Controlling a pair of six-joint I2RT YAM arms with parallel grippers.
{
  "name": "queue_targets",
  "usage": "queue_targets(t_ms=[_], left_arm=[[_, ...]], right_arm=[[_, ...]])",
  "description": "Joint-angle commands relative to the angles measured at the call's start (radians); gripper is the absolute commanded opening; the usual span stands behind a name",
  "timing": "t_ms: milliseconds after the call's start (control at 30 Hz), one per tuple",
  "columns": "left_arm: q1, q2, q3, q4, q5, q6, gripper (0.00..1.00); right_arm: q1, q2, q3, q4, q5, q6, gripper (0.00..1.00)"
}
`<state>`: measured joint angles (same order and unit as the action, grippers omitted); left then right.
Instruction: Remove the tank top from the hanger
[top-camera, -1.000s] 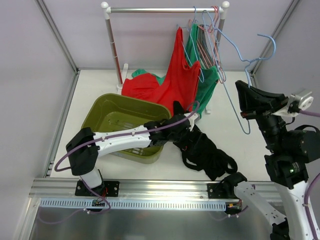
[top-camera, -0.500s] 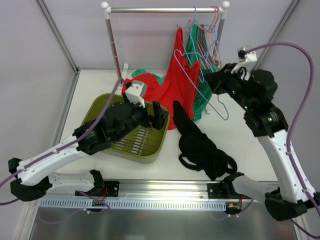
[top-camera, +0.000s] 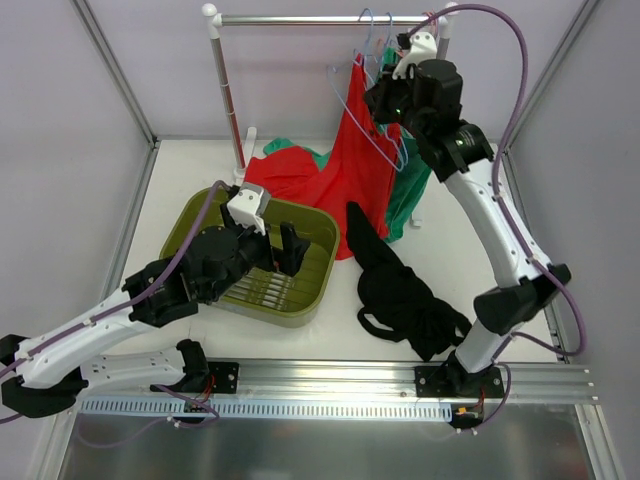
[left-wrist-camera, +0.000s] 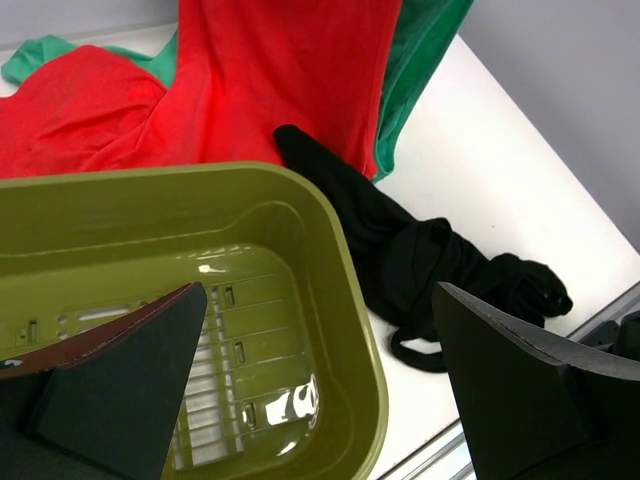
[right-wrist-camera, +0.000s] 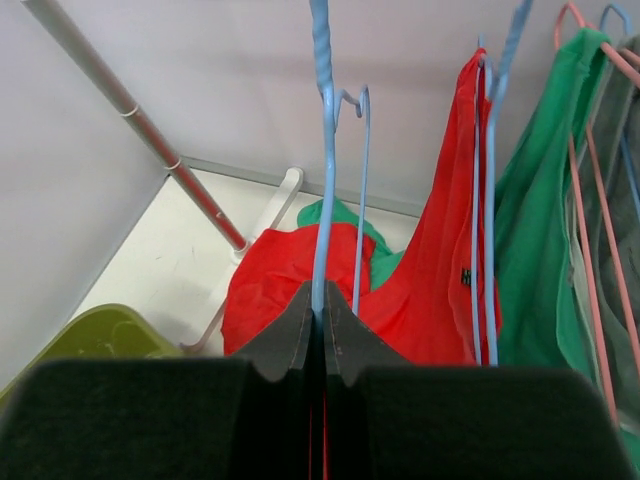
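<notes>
The black tank top (top-camera: 400, 295) lies crumpled on the table right of the green tub, free of any hanger; the left wrist view shows the tank top (left-wrist-camera: 420, 260) beyond the tub's rim. High by the rail, my right gripper (top-camera: 388, 100) is shut on the light-blue wire hanger (top-camera: 365, 127). In the right wrist view the hanger (right-wrist-camera: 322, 150) rises straight out of the right gripper (right-wrist-camera: 320, 315), whose jaws are pressed together on the wire. My left gripper (top-camera: 290, 245) hovers over the tub, open and empty; its left gripper (left-wrist-camera: 318, 300) jaws stand wide apart.
The green tub (top-camera: 320, 290) (left-wrist-camera: 350, 270) sits at centre left. A red top (top-camera: 350, 180) and a green top (top-camera: 410, 190) hang from the rack rail (top-camera: 300, 19) and trail onto the table. Pink wire hangers (right-wrist-camera: 590, 250) hang at the rail's right end.
My left gripper rose away from the tank top and drew back over the tub. My right arm swung the blue hanger from the right side up to the rail.
</notes>
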<state>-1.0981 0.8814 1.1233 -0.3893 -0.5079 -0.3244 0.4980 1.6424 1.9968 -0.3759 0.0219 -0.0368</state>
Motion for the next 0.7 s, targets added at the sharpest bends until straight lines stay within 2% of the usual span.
queue_targets(t_ms=[0, 200, 667], left_arm=[[0.003, -0.032, -0.026, 0.001, -0.038, 0.013, 0.99], [0.003, -0.050, -0.059, 0.001, -0.021, 0.013, 0.99], [0.003, -0.016, -0.089, 0.003, 0.038, -0.019, 0.99]], right_arm=[[0.005, 0.110, 0.153, 0.058, 0.018, -0.052, 0.00], [0.004, 0.244, 0.342, 0.063, 0.032, -0.110, 0.00], [-0.012, 0.335, 0.320, 0.132, 0.026, -0.080, 0.00]])
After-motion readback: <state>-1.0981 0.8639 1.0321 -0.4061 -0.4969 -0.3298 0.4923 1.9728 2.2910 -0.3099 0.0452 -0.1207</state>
